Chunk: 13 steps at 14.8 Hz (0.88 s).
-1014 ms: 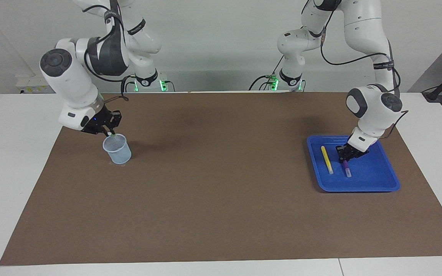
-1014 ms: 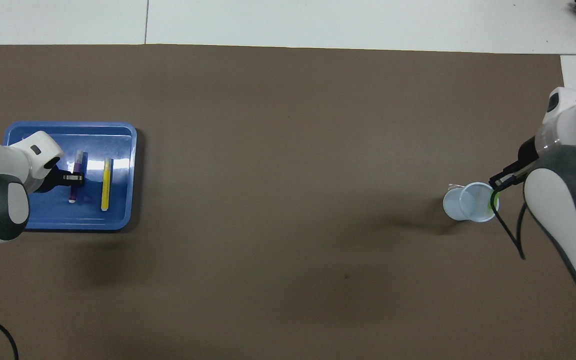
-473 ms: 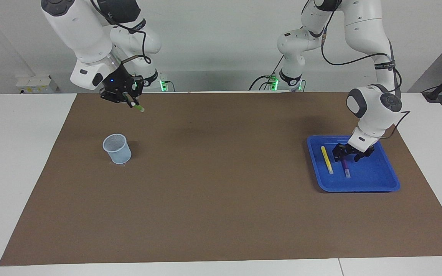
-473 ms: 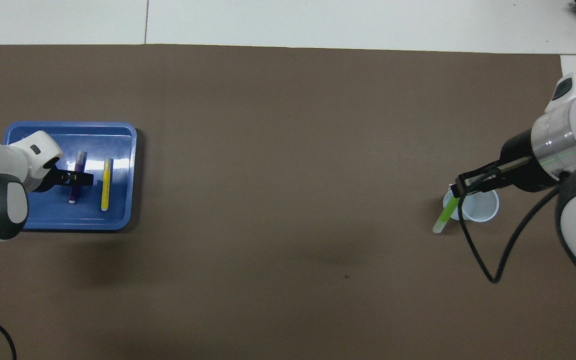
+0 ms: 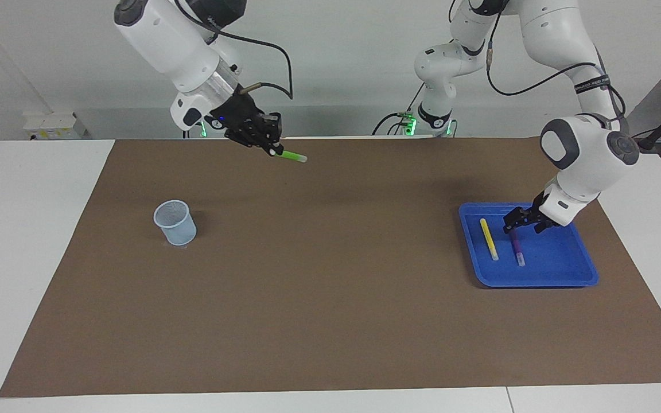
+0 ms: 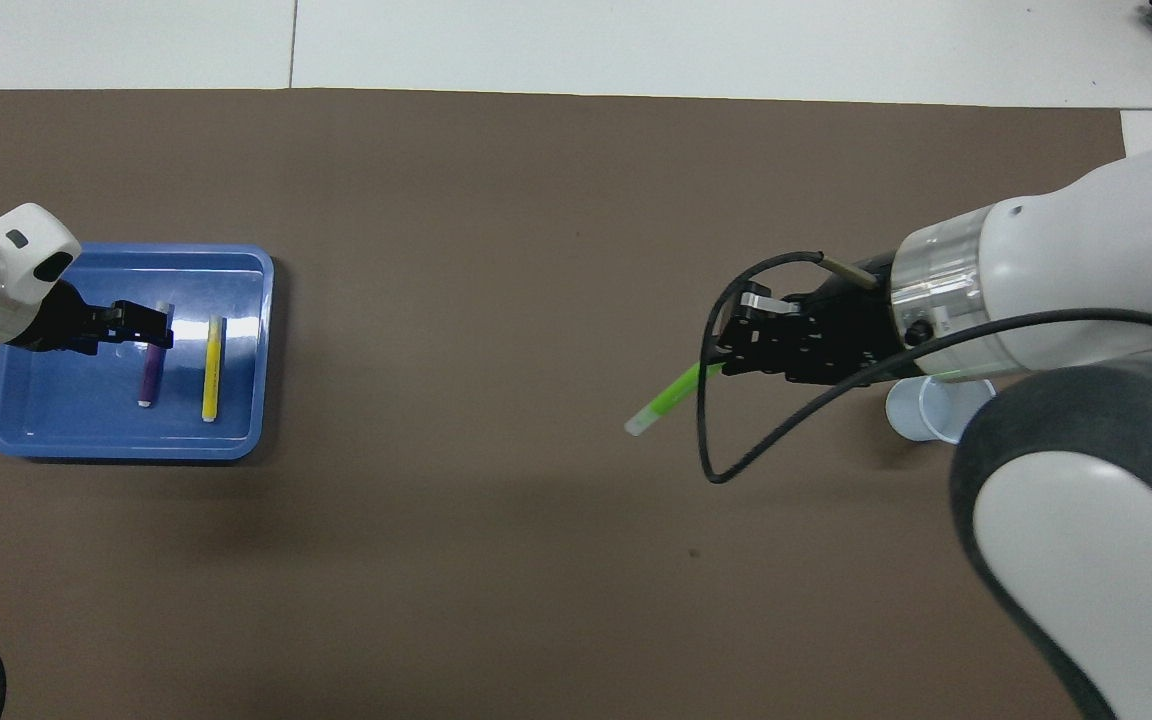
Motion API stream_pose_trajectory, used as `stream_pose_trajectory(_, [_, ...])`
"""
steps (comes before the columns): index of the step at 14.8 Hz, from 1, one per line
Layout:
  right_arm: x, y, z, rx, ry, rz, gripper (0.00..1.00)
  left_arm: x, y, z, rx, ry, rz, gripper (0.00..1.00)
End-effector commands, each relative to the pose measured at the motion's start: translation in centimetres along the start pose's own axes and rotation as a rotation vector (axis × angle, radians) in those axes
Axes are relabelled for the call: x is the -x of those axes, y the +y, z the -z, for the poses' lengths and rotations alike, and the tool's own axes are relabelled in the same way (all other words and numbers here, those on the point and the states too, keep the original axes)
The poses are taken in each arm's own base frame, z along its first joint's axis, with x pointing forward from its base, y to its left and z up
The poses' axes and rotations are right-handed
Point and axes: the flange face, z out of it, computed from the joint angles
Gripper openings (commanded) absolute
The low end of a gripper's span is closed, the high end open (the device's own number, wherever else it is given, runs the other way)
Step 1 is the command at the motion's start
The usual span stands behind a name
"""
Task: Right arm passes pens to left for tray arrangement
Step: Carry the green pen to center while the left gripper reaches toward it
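Green pen (image 5: 292,155) lifted from cup (image 5: 175,222), 2 pens in tray (image 5: 560,275)

Tray (image 5: 560,275): glossy blue plastic. Cup (image 5: 175,223): pale translucent plastic. Table (image 5: 330,287) cover: matt brown, paper-like. Arm shells smooth white.

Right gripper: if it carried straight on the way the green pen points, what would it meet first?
Nothing that shows: the right gripper, shut on the green pen, points over bare brown mat toward the near left. Depth is unclear.
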Motion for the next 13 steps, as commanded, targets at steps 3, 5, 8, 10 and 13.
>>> stream_pose_trajectory(3, [7.0,-1.3,-6.3,-0.200,0.151,-0.276,0.00,0.8,5.6,5.3,0.082,-0.023,0.285,1.00])
stream_pose_trajectory(5, [8.4,-2.6,-7.1,-0.256,0.174,-0.366,0.00,1.7,8.1,7.1,0.131,-0.027,0.429,1.00])
stream_pose_trajectory(8, [10.2,-3.9,-8.6,-0.348,0.224,-0.451,0.00,3.0,12.7,8.8,0.158,-0.029,0.625,1.00])
stream_pose_trajectory(10, [11.5,-4.0,-10.3,-0.343,0.219,-0.435,0.00,4.1,15.4,10.1,0.169,-0.027,0.762,1.00])
stream_pose_trajectory(13, [12.8,-3.5,-12.3,-0.341,0.228,-0.416,0.00,6.3,18.0,13.0,0.219,-0.024,0.969,1.00])
